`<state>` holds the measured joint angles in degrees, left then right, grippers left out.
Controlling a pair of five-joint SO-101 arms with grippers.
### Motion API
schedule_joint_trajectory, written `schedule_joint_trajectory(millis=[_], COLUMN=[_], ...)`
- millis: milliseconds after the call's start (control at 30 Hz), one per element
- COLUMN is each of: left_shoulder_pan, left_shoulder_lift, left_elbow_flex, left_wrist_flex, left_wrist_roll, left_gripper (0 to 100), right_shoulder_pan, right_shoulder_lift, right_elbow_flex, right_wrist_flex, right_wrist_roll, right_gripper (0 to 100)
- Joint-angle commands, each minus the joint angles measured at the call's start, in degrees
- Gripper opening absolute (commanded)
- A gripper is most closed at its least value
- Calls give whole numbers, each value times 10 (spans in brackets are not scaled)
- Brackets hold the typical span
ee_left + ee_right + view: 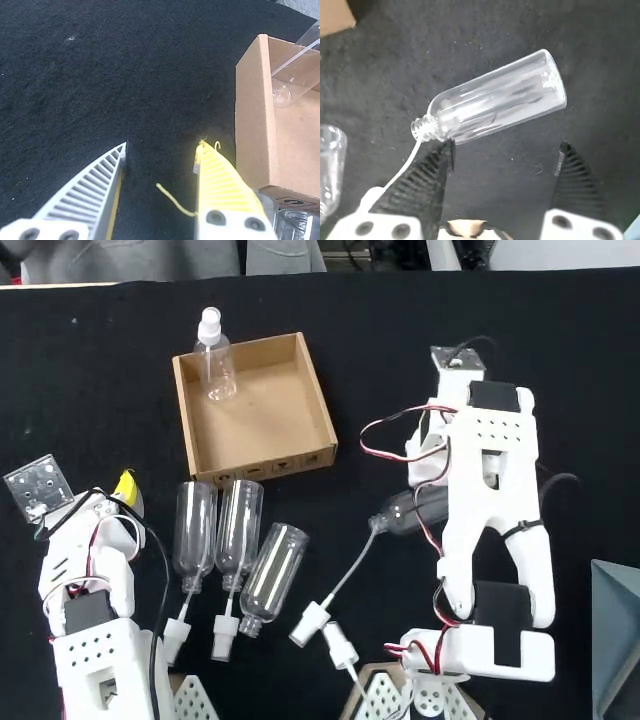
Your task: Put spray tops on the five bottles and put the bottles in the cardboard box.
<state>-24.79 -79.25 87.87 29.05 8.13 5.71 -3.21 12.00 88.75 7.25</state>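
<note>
The right end effector [506,147] stands open. Its black ribbed fingers [427,170] are spread wide, with a clear plastic bottle [495,102] lying on its side just past their tips on the black-clothed bench [100,370]. This bottle is off the corner of the shallow brown cardboard box [255,465] on the right arm's side. A thin white tube [407,160] runs from its neck to a white spray top [308,623] farther from the box. The left end effector [162,146] is open too — one grey finger, one yellow — over bare cloth just beside the box's outer wall. Inside the box a capped clear bottle [215,365] leans on the far wall, its white top over the rim. Three more clear bottles [238,525] lie side by side just outside the box's near wall — two with a white top lying just off the neck. Another loose white top [340,645] lies beyond them.
</note>
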Motion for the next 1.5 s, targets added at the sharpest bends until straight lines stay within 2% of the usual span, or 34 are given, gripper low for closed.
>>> schedule_joint_trajectory(millis=[0, 900, 1467], left_shoulder_pan=[0, 0, 0], left_shoulder_lift=[-7, -7, -7], left_elbow_flex=[-8, -8, -8], left_wrist_flex=[-12, -12, -12], left_wrist_roll=[-5, -5, -5], left_gripper=[206, 206, 206], right_shoulder_pan=[-17, -19, -60], right_shoulder_lift=[-31, -31, -31], right_elbow_flex=[-36, -35, -34], right_wrist_flex=[3, 4, 4], right_wrist_roll=[48, 367, 493], right_gripper=[276, 276, 276])
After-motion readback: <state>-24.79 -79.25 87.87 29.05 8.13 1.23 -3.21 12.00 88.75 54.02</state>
